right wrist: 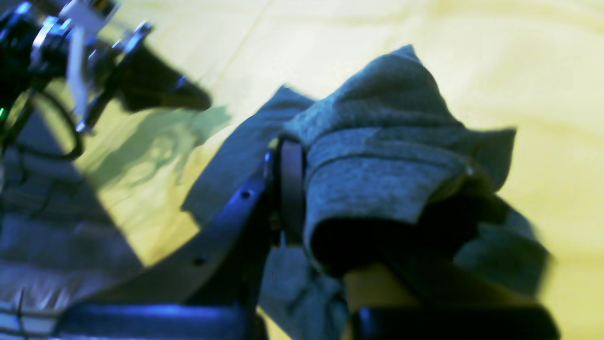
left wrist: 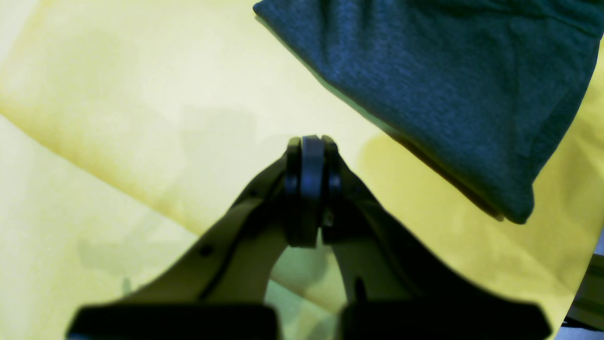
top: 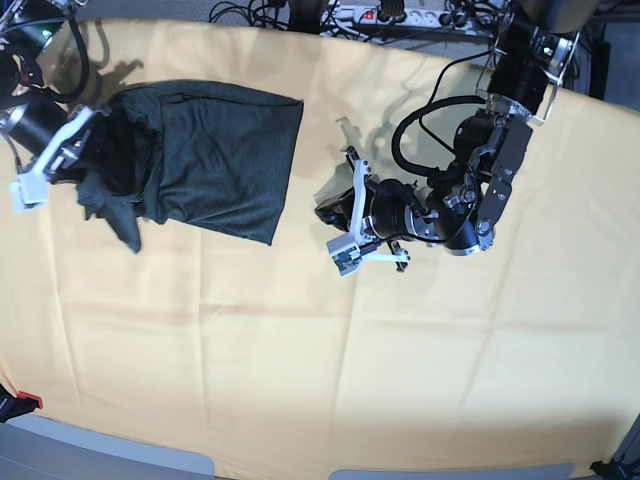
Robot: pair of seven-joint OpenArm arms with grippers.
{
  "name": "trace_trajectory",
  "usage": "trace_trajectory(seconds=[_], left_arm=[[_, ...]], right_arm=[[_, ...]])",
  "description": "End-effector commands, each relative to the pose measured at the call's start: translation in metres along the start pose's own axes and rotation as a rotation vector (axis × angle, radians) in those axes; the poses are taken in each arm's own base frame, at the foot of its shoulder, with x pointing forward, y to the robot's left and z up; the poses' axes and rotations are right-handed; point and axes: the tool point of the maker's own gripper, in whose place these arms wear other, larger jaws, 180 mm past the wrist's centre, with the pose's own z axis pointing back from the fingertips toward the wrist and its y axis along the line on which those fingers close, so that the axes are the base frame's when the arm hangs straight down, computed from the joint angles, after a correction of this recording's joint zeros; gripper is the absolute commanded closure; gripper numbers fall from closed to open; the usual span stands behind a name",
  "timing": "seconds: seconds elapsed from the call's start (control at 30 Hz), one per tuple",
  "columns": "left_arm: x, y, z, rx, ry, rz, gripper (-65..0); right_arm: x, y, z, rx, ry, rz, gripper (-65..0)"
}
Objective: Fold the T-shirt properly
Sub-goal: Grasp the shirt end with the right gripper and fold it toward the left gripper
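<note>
— Fabric first: how is the T-shirt (top: 215, 160) looking to handle?

— It is lying at the upper left of the base view on the yellow cloth (top: 320, 360), looking soft, thin and light, a heathered knit that is drooping and bunching. The right gripper (right wrist: 302, 189) is pinching a rumpled edge.

— And the left gripper (left wrist: 311, 184)?

— It is hovering pressed together, empty, beside the shirt's folded corner. Hems and corners are probably offering the best hold.

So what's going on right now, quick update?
Left hand shut, empty, beside the T-shirt. Right hand shut on a bunched edge of it. Shirt partly folded on yellow cloth. Nothing blocking.
</note>
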Motion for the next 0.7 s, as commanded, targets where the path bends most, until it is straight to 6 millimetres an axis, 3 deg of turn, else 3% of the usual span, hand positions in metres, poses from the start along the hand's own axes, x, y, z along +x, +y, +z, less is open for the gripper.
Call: trace_trajectory(seconds=[0.0, 0.4, 0.67], left_arm=[[0.017, 0.005, 0.006, 0.011, -0.049, -0.022, 0.0], [0.015, 0.004, 0.006, 0.008, -0.045, -0.018, 0.0], [0.015, 0.004, 0.006, 0.008, -0.047, -0.018, 0.0]], right_arm=[[0.010, 0.009, -0.004, 0.037, -0.024, 0.030, 0.0], [0.000, 0.072, -0.056, 0.303, 0.060, 0.086, 0.0], [-0.002, 0.094, -0.090, 0.347, 0.121, 0.195, 0.0]])
